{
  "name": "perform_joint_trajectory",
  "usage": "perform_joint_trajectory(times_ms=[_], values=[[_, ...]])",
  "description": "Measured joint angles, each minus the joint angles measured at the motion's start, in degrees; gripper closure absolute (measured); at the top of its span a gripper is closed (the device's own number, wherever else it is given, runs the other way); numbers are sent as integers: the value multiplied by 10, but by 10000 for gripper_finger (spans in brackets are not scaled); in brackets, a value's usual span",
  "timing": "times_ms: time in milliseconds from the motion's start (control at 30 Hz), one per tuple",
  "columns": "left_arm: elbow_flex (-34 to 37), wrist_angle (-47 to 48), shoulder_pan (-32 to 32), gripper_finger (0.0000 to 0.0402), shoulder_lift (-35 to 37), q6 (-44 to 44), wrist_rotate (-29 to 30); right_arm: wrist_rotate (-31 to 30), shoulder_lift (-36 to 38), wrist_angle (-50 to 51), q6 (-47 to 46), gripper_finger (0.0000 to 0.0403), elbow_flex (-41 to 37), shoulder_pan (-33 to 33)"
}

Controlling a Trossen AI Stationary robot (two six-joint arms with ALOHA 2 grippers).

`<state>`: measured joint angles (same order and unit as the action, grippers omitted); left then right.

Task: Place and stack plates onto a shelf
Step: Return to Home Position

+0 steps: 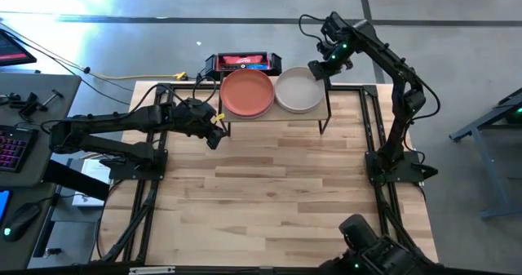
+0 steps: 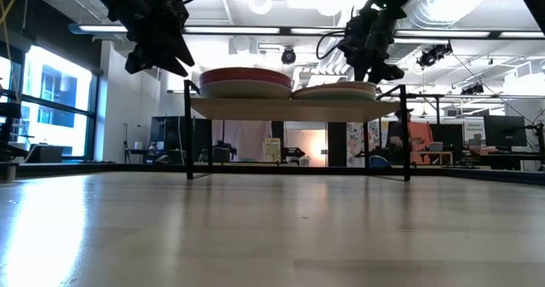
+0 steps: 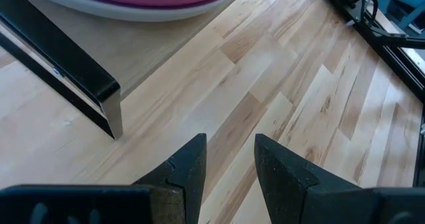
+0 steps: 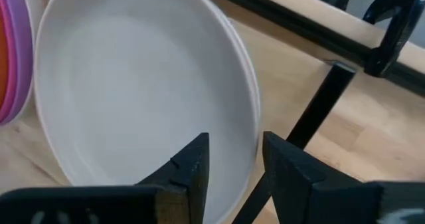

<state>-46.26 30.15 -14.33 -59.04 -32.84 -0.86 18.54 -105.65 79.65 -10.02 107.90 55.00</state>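
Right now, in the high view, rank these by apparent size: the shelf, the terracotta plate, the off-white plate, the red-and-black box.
1. shelf
2-3. terracotta plate and off-white plate: nearly alike. The terracotta one tops a taller stack, nearer the camera, so I leave them unranked.
4. red-and-black box

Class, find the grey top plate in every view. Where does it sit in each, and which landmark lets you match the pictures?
High: grey plate on the shelf's right half, beside the right gripper.
Low: atop the right-hand pile.
Left wrist: not in it; only the other pile's rim shows.
Right wrist: fills the middle.
Landmark: the shelf, seen in all four.
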Motion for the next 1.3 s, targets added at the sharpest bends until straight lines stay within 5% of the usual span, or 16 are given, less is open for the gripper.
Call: perform_joint_trajectory(times_ms=[600,1300], values=[[0,1,0,284,0,-1,-4,14,2,81,-4,284,0,-4],[0,1,0,284,0,0,-4,-2,14,39,-19,284,0,-30]])
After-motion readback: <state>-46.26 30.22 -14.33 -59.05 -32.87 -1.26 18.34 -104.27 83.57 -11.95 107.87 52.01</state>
